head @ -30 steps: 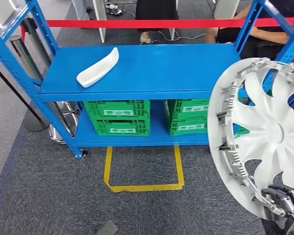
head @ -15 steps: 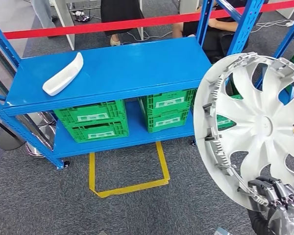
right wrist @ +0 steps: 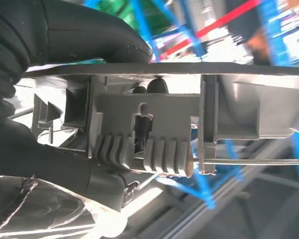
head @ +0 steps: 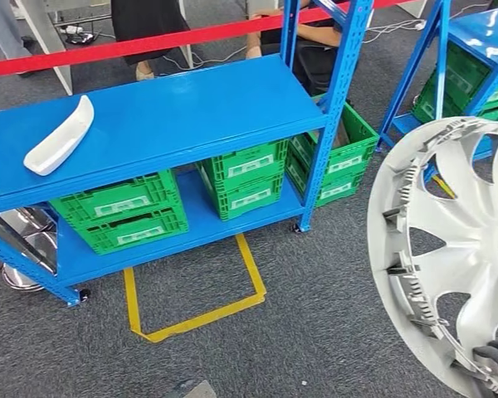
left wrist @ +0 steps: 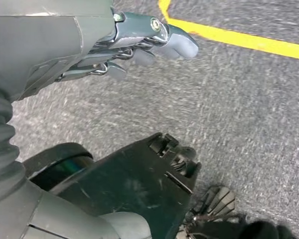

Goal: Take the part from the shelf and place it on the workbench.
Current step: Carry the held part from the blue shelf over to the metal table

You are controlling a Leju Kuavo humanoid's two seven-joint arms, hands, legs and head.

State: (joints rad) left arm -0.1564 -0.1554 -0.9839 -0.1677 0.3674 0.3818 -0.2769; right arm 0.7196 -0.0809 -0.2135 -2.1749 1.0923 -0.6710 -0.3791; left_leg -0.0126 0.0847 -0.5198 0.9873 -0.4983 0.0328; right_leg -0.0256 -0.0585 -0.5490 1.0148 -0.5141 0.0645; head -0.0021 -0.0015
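Silver-white round plastic wheel cover (head: 459, 249), gripped at its lower rim by the right hand (head: 494, 365) and held upright on edge above the grey carpet, spoked face turned away to the right, clipped back rim toward the blue metal shelf (head: 171, 116). Round, so no long axis. White curved plastic trim piece (head: 60, 136) lying on that shelf, well away from the right hand. Left hand (left wrist: 140, 42) hanging over the carpet, fingers extended, holding nothing.

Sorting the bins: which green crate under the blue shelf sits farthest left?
The green crate below the white part; the middle crate and the crate past the upright lie further right.
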